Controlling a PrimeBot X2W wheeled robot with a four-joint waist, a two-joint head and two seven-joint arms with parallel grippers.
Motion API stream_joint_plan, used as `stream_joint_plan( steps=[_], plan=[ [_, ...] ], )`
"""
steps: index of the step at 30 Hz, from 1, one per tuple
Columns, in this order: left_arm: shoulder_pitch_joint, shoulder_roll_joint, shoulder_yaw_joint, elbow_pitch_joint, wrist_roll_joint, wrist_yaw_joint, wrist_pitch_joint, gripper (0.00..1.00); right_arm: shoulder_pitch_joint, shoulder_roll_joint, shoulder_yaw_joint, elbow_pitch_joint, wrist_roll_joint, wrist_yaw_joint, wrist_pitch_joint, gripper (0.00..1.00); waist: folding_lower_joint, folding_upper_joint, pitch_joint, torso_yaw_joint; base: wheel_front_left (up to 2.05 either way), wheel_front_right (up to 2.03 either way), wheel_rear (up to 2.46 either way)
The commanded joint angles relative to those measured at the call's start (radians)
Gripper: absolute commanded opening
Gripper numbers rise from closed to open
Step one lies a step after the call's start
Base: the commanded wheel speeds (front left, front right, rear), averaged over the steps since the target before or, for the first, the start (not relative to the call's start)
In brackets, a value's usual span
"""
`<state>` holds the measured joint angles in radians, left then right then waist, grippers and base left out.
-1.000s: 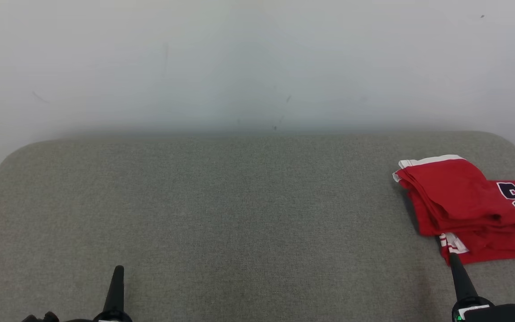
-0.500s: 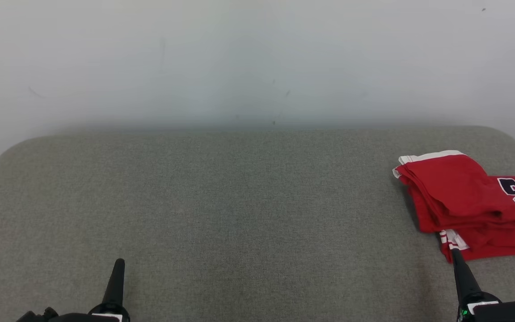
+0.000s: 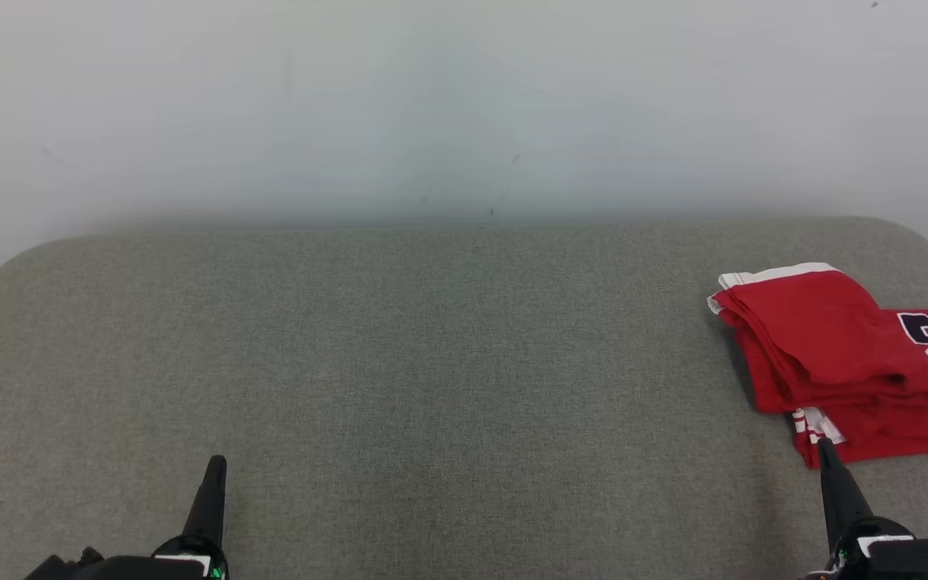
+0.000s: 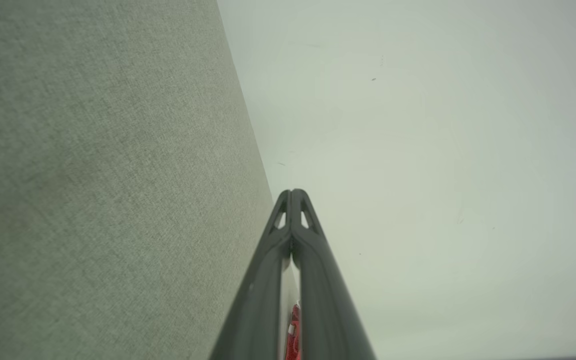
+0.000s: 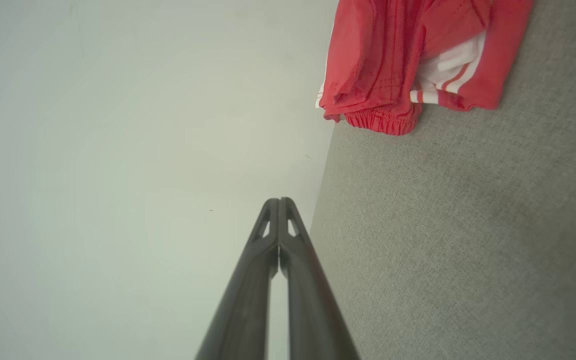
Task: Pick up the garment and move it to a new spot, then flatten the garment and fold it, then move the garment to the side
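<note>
Left pincer [image 3: 215,466] and right pincer [image 3: 823,447] are both pressed together, empty, low over the grey counter [image 3: 432,362]. Just beyond the right one, the folded red sports shorts [image 3: 826,338] lie at the counter's right side. They look soft, light and probably slippery, so pinch all the stacked layers at an edge. The frame cuts off their right part.

the tabletop [image 3: 432,362] is covered in grey woven cloth, matt, with a coarse visible weave. the garment [image 3: 818,338] at the right is thin red cloth, smooth with a faint sheen, perhaps sports mesh, with white striped trim and a gathered elastic hem. the left tool [image 3: 217,463] and right tool [image 3: 825,447] look like dark matt plastic. the far wall [image 3: 432,105] is smooth, matt, pale and lightly scuffed.
</note>
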<state>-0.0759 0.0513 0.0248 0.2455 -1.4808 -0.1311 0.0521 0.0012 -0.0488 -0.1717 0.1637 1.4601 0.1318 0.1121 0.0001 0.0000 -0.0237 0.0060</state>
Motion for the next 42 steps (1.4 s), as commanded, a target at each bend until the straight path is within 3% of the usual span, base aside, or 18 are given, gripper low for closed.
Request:
stream_joint_plan(
  steps=[1, 22, 42],
  plan=[
    [-0.019, -0.001, 0.004, -0.007, -0.025, 0.001, 0.007, 0.00, -0.012, -0.002, -0.004, -0.006, 0.029, -0.002, 0.005, 0.00, -0.0001, 0.0000, 0.003, -0.001, 0.00, 0.00, 0.00],
    [-0.037, -0.002, 0.009, -0.007, -0.147, 0.001, 0.041, 0.00, -0.023, -0.002, -0.015, -0.008, 0.166, -0.002, 0.028, 0.00, -0.0001, 0.0000, 0.026, -0.006, 0.00, 0.00, 0.00],
    [-0.036, -0.002, 0.008, -0.007, -0.143, 0.001, 0.039, 0.00, -0.021, -0.002, -0.015, -0.007, 0.163, -0.002, 0.026, 0.00, -0.0001, 0.0000, 0.026, -0.006, 0.00, 0.00, 0.00]
  ],
)
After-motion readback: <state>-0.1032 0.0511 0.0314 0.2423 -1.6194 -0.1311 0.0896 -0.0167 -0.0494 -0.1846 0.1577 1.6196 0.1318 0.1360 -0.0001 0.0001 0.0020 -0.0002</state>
